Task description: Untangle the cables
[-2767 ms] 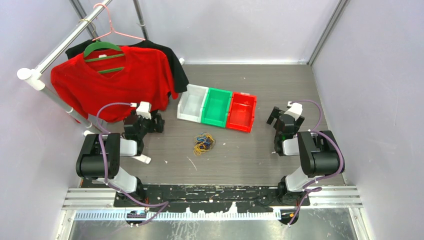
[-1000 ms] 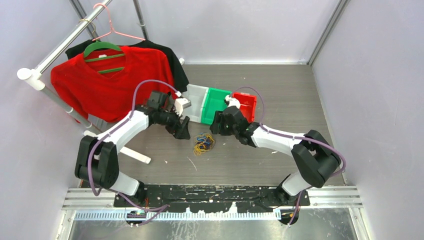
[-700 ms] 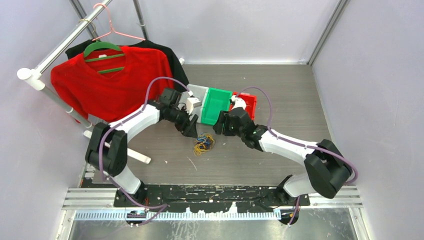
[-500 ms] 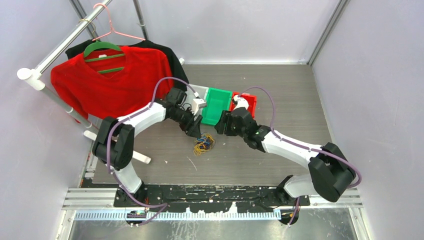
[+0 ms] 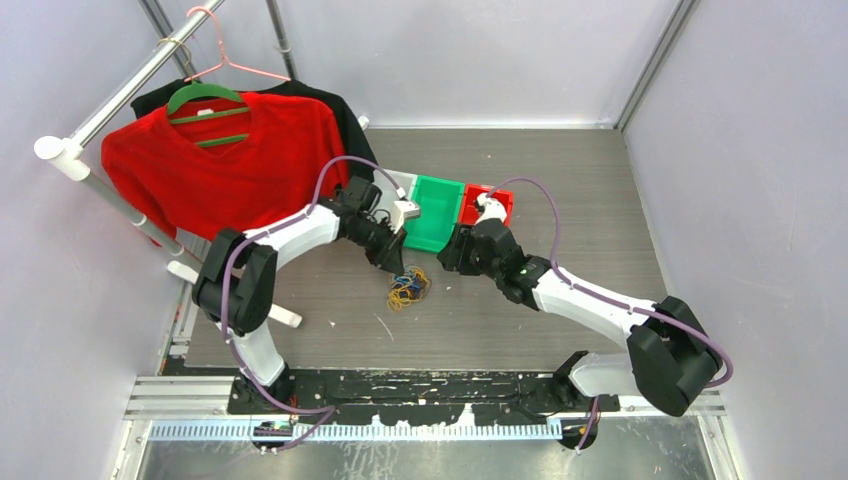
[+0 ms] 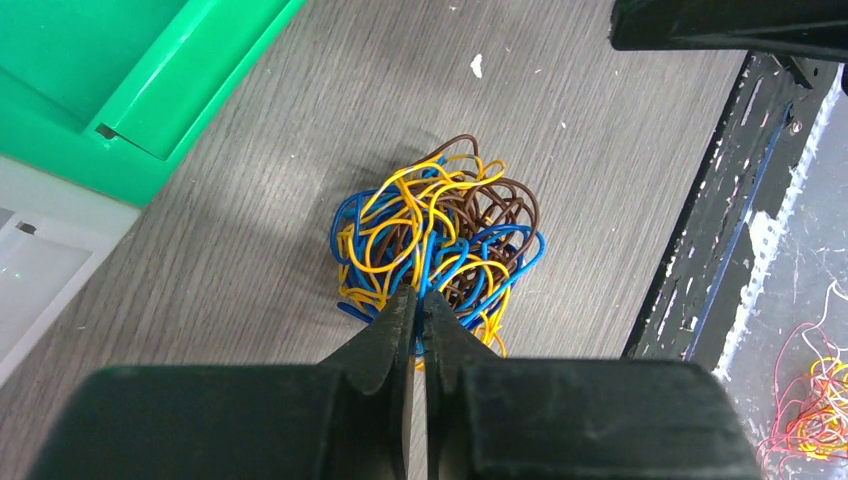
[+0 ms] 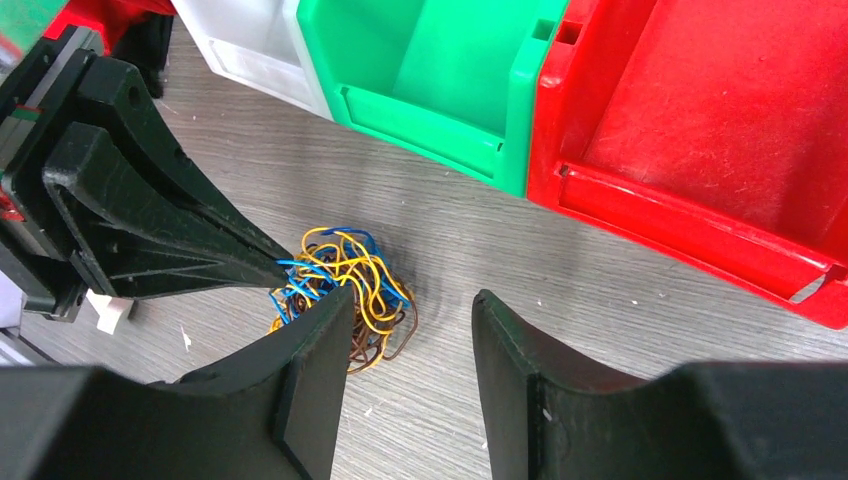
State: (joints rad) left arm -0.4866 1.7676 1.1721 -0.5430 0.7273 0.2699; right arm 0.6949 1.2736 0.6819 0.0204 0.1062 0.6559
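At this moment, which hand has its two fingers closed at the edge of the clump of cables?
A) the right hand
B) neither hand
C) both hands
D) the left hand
D: in the left wrist view the left hand has its fingers pressed together on strands at the edge of the cables, while the right hand stands open beside the clump.

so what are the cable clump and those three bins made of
The cable clump: likely metal wire in smooth plastic insulation, blue, yellow and brown; strands hold springy loops. The green bin, red bin and white bin: seemingly rigid moulded plastic, slight sheen, sharp moulded lips.
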